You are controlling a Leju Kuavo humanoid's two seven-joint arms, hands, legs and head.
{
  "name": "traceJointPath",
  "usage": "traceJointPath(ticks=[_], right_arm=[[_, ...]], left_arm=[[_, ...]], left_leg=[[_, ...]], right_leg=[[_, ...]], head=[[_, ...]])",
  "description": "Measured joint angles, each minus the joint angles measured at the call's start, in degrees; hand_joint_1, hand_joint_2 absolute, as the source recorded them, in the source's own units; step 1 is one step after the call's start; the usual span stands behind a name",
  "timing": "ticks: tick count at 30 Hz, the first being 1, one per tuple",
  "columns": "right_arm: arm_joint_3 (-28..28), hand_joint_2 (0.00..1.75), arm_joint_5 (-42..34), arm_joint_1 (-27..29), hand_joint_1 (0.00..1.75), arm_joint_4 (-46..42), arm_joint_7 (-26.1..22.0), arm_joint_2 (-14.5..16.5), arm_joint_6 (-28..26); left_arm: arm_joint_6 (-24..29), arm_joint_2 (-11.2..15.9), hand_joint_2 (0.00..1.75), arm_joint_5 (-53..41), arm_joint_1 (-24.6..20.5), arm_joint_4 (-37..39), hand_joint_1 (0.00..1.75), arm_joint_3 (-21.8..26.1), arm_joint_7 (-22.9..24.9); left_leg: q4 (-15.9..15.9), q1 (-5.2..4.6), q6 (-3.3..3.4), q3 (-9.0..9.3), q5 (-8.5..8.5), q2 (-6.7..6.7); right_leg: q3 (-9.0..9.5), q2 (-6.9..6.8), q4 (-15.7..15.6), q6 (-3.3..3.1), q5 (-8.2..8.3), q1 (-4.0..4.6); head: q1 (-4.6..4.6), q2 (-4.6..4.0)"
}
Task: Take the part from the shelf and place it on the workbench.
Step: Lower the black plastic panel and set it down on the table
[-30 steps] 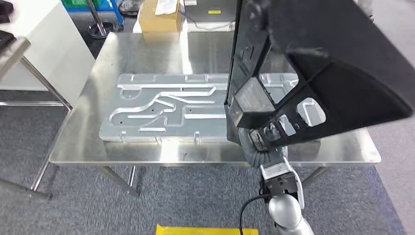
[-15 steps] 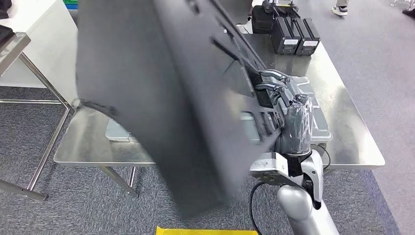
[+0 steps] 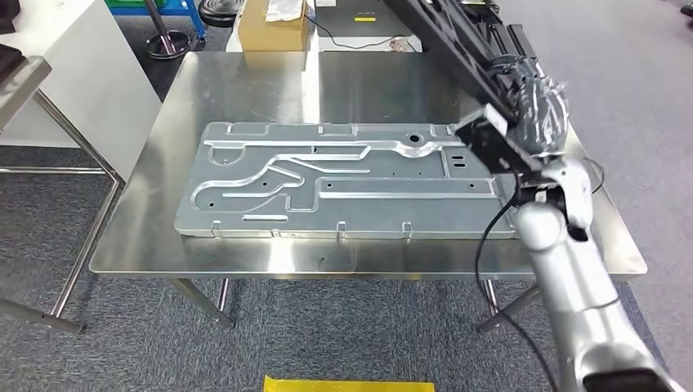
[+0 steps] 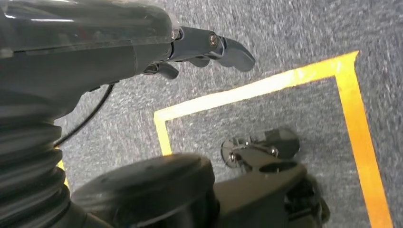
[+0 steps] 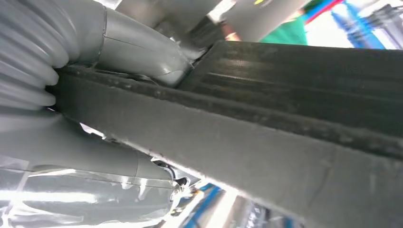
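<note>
Gripping black part [image 3: 458, 37] in right hand [image 3: 535, 102], edge clamped between fingers, raised over workbench [image 3: 245, 90]; looks stiff, long, likely tippy; left hand [image 4: 209, 47] hanging, fingers loose, empty.

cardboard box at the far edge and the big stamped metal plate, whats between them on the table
Head view: only bare steel tabletop lies between the cardboard box and the stamped metal plate.

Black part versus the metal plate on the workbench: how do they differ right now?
The black part is dark and held aloft, tilted, by the right hand; the metal plate is silvery and lies flat on the workbench. Both are broad, thin panels.
</note>
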Motion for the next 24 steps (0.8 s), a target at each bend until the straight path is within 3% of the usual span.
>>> traceJointPath(ticks=[3, 4, 5, 6, 8, 10, 13, 15, 17, 19, 20, 21, 24], right_arm=[[-0.6, 1.75, 0.4, -5.9, 1.75, 9.0, 0.2, -1.4, 1.1], [-0.7, 1.75, 0.8, -7.6, 1.75, 12.2, 0.3, -1.9, 1.3], [-0.8, 1.75, 1.2, -9.1, 1.75, 15.0, 0.4, -2.3, 1.5], [-0.9, 1.75, 1.7, -10.4, 1.75, 17.6, 0.6, -2.7, 1.8], [-0.9, 1.75, 2.2, -13.2, 1.75, 22.6, 0.6, -3.4, 2.6], [-0.9, 1.75, 2.7, -16.3, 1.75, 27.8, 0.7, -4.2, 3.4], [-0.9, 1.75, 3.7, -20.0, 1.75, 34.7, 1.3, -5.1, 4.2], [-0.9, 1.75, 4.3, -21.9, 1.75, 38.6, 1.6, -5.4, 4.4], [-0.8, 1.75, 4.9, -23.8, 1.75, 42.4, 1.9, -5.5, 4.9], [-0.7, 1.75, 5.5, -25.1, 1.75, 45.9, 2.4, -5.4, 5.7], [-0.7, 1.75, 5.9, -25.4, 1.75, 47.4, 2.6, -5.3, 6.1], [-0.6, 1.75, 6.1, -25.7, 1.75, 48.8, 2.8, -5.1, 6.6], [-0.2, 1.75, 6.4, -26.7, 1.75, 52.1, 3.2, -4.1, 7.8]], left_arm=[[-0.4, 0.0, 1.75, 0.1, -0.1, 0.0, 0.0, 0.3, -0.2], [-0.4, 0.0, 1.75, 0.1, 0.0, 0.0, 0.0, 0.4, -0.2], [-0.5, 0.0, 1.75, 0.0, 0.0, 0.0, 0.0, 0.4, -0.3], [-0.6, 0.0, 1.75, -0.1, 0.0, 0.0, 0.0, 0.4, -0.3], [-0.7, 0.0, 1.75, -0.2, 0.0, 0.0, 0.0, 0.4, -0.3], [-0.9, 0.0, 1.75, -0.3, 0.0, 0.0, 0.0, 0.4, -0.3], [-1.0, 0.0, 1.75, -0.4, 0.0, 0.0, 0.0, 0.4, -0.3], [-1.0, 0.0, 1.75, -0.6, -0.1, 0.0, 0.0, 0.4, -0.3], [-1.0, 0.0, 1.75, -0.8, -0.4, 0.0, 0.0, 0.4, -0.3], [-1.0, -0.1, 1.75, -1.0, -0.7, 0.0, 0.0, 0.4, -0.3], [-1.0, -0.1, 1.75, -1.0, -0.8, 0.0, 0.0, 0.4, -0.3], [-1.0, -0.1, 1.75, -1.0, -0.9, 0.0, 0.0, 0.4, -0.3], [-1.1, -0.1, 1.75, -1.0, -1.1, 0.0, 0.0, 0.4, -0.6]], left_leg=[[10.5, 0.46, -0.77, -5.28, -4.64, 0.04], [13.5, 0.64, -0.98, -6.98, -5.32, 0.05], [14.5, 0.8, -1.14, -7.82, -4.9, 0.06], [13.2, 0.93, -1.23, -7.54, -3.35, 0.07], [6.0, 1.1, -1.14, -4.65, 1.08, 0.08], [0.3, 0.95, -0.76, -2.2, 3.3, 0.06], [-1.3, 0.76, 0.16, -1.64, 3.23, -0.02], [-2.0, 0.89, 0.89, -1.28, 3.53, -0.03], [-2.5, 0.94, 1.36, -1.03, 3.68, -0.02], [-2.4, 0.9, 1.55, -0.96, 3.59, -0.04], [-2.4, 0.9, 1.57, -0.87, 3.51, -0.06], [-2.3, 0.92, 1.54, -0.78, 3.39, -0.08], [-1.8, 0.85, 1.04, -0.6, 2.77, -0.12]], right_leg=[[0.14, -0.13, -0.1, -0.38, -0.01, -0.14], [0.17, -0.17, -0.1, -0.39, -0.08, -0.12], [0.22, -0.21, 0.0, -0.35, -0.17, -0.14], [0.31, -0.22, 0.1, -0.26, -0.31, -0.17], [0.53, -0.17, 0.4, 0.12, -0.76, -0.28], [0.41, -0.11, 0.8, 0.68, -1.06, -0.19], [0.17, -0.14, 0.7, 1.7, -1.01, -0.17], [-0.35, -0.14, 2.0, 2.26, -2.04, -0.4], [-3.06, -0.07, 7.6, 2.59, -4.91, -0.52], [-7.03, -0.04, 15.0, 2.83, -7.58, -0.54], [-8.21, -0.05, 16.8, 2.9, -7.56, -0.57], [-8.32, -0.05, 16.4, 2.92, -6.39, -0.62], [-3.83, -0.07, 5.7, 2.73, -0.33, -0.67]], head=[[-0.05, -0.01], [-0.05, -0.01], [-0.05, -0.01], [-0.04, -0.01], [-0.03, -0.01], [-0.03, -0.01], [-0.01, -0.01], [0.02, -0.01], [0.05, -0.01], [0.05, -0.01], [0.05, -0.01], [0.05, -0.01], [0.05, -0.01]])
